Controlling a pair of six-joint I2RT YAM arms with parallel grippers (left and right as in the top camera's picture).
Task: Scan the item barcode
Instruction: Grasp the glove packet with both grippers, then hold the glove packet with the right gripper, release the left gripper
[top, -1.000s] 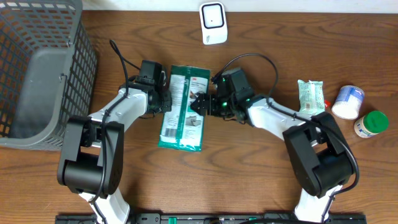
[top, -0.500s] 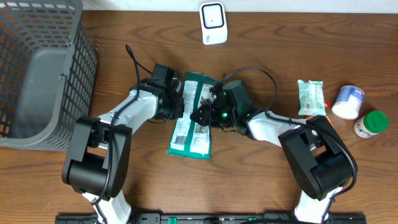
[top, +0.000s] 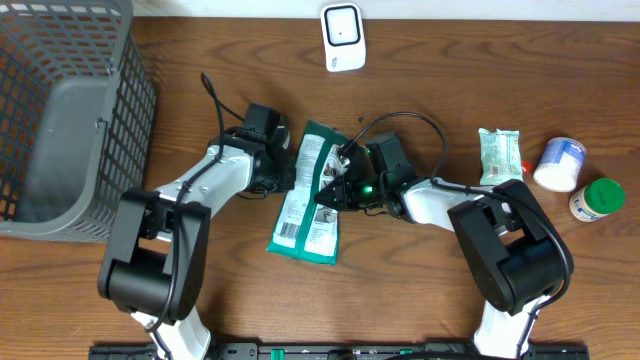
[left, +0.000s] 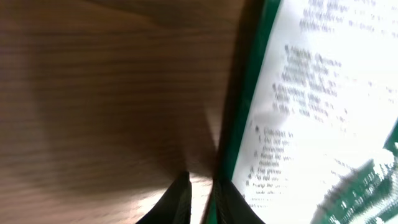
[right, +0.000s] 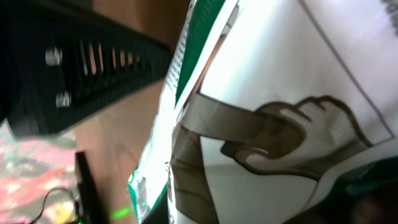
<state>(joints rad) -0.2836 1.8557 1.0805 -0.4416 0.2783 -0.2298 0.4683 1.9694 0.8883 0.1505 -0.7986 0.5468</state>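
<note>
Right now a green and white pack (top: 305, 215) is lying in the middle of the brown wooden table (top: 420, 280). Its label side is facing up and it is lying a little slanted. Both arms are reaching in to it from either side.

The left gripper (top: 287, 172) is touching the pack's left edge, near the top. In the left wrist view its two dark fingertips (left: 180, 200) are sitting very close together, with only a thin gap between them. The pack's green edge is running right beside them. I cannot tell if they are pinching that edge.

The right gripper (top: 328, 190) is pressing at the middle of the pack, across from the left one. Its fingers are squeezed all the way together. I cannot tell if they are gripping any of the pack. The right wrist camera is looking at the pack from very close, and a drawing of a hand (right: 280, 134) is showing on the label.

The white scanner (top: 341, 37) is standing at the far edge of the table, well apart from the pack. A gray basket (top: 60, 110) is sitting at the left end. Over on the right, a small green packet (top: 499, 156), a white and blue tub (top: 560, 163) and a jar with a green lid (top: 597, 198) are sitting near each other.
</note>
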